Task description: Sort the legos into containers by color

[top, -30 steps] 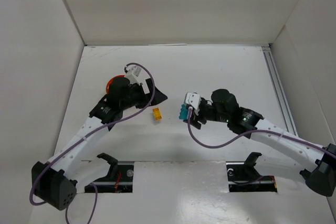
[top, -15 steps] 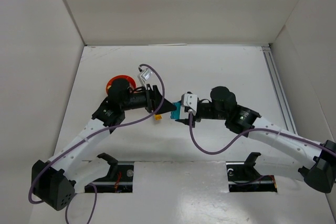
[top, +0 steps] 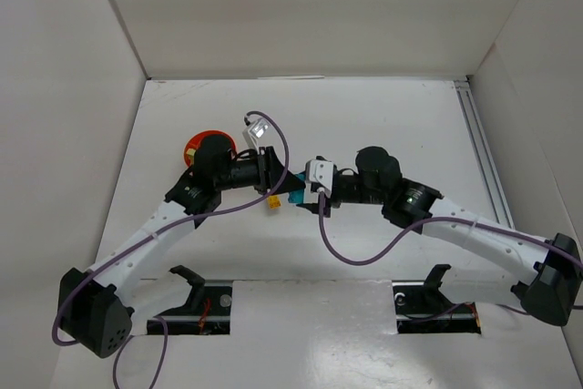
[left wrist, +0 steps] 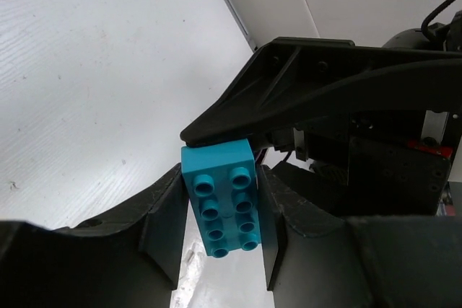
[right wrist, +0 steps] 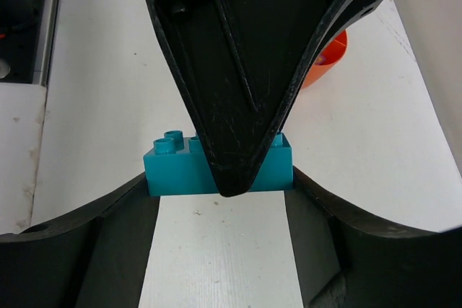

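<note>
Left claw (top: 281, 185) and right claw (top: 303, 190) meet mid-table, both clamped on one teal brick (left wrist: 220, 207). The left's fingers press its long sides and the right's press its ends. A yellow brick (top: 271, 200) lies just near-left of them, and the bowl (top: 193, 145) sits far-left, partly behind the left arm.

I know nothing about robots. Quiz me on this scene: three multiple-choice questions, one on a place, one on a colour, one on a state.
1. Where is the bowl?
A) left side, behind the left arm
B) right, by the rail
C) between the arm bases

2. What colour is the brick between the grippers?
A) pink
B) teal
C) brown

3. That brick is:
A) in the bowl
B) alone on the table
C) flanked by both grippers' fingers

Answers:
1. A, the bowl peeks out there.
2. B, the teal brick shows in both wrist views.
3. C, the left gripper and right gripper both straddle it.
</note>
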Controlling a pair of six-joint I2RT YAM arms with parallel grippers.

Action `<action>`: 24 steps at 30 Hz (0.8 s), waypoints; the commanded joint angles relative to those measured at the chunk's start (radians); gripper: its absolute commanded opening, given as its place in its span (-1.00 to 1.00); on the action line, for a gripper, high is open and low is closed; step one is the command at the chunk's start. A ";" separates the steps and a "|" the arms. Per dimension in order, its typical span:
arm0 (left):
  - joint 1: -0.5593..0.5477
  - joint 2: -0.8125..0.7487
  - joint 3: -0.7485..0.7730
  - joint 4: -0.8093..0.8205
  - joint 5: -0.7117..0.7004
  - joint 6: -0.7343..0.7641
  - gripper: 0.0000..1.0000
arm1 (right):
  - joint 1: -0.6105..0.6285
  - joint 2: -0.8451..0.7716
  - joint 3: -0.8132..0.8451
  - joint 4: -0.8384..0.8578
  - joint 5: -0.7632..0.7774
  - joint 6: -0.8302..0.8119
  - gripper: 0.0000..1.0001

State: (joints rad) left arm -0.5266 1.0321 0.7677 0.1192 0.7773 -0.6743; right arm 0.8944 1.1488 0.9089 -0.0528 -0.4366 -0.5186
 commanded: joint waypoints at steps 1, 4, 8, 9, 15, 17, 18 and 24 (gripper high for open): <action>-0.004 -0.039 0.053 -0.019 -0.041 0.035 -0.79 | 0.009 -0.009 0.054 0.050 0.082 0.037 -0.42; -0.004 -0.052 0.053 -0.029 -0.052 0.035 -0.92 | 0.009 -0.009 0.067 0.012 0.173 0.046 -0.20; -0.004 -0.061 0.071 -0.067 -0.088 0.035 -1.00 | 0.009 0.000 0.076 -0.016 0.262 0.075 0.19; -0.004 -0.061 0.084 -0.076 -0.099 0.045 -1.00 | 0.009 0.000 0.076 -0.016 0.277 0.087 0.29; -0.004 -0.061 0.139 -0.176 -0.229 0.084 -1.00 | 0.009 -0.009 0.076 -0.025 0.383 0.120 0.85; -0.004 -0.061 0.148 -0.225 -0.297 0.084 -1.00 | 0.009 -0.009 0.076 -0.036 0.455 0.144 0.97; 0.007 -0.061 0.162 -0.237 -0.312 0.093 -1.00 | 0.009 -0.009 0.076 -0.045 0.469 0.153 0.97; 0.079 -0.052 0.205 -0.346 -0.503 0.102 -1.00 | -0.034 0.000 0.076 -0.094 0.555 0.198 1.00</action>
State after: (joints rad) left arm -0.4744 0.9989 0.9092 -0.1627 0.4259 -0.6006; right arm 0.8936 1.1526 0.9417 -0.1284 0.0319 -0.3664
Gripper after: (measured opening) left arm 0.337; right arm 0.995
